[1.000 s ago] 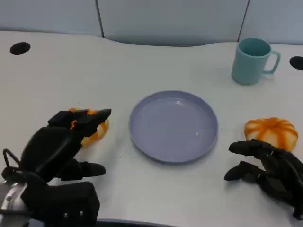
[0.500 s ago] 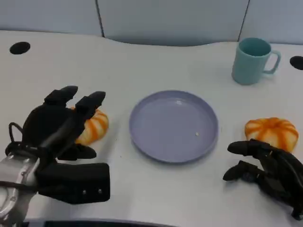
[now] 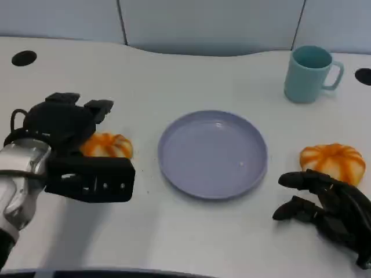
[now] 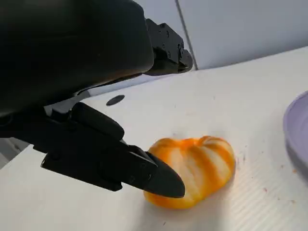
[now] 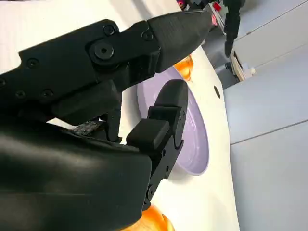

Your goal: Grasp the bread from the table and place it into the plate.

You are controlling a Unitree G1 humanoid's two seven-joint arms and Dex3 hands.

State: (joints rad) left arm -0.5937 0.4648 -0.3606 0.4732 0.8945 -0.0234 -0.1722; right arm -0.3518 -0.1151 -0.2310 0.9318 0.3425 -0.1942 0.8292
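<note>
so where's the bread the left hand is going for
In the head view the bread lies on the table at the left, just left of the purple plate, with the left hand over it, not yet gripping.

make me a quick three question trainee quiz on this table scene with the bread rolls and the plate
1. True or false: the round lavender plate already holds a piece of bread.
2. Which item stands at the table's far right? A) teal ceramic mug B) glass bottle C) metal bowl
3. Fill in: the orange striped bread roll near the left hand lies on the ____ beside the plate.

Key:
1. False: the plate is bare. One roll lies to its left, and a second orange striped roll lies to its right, by the right hand.
2. A
3. white table; the left hand's fingers are above the roll, not closed on it.
</note>
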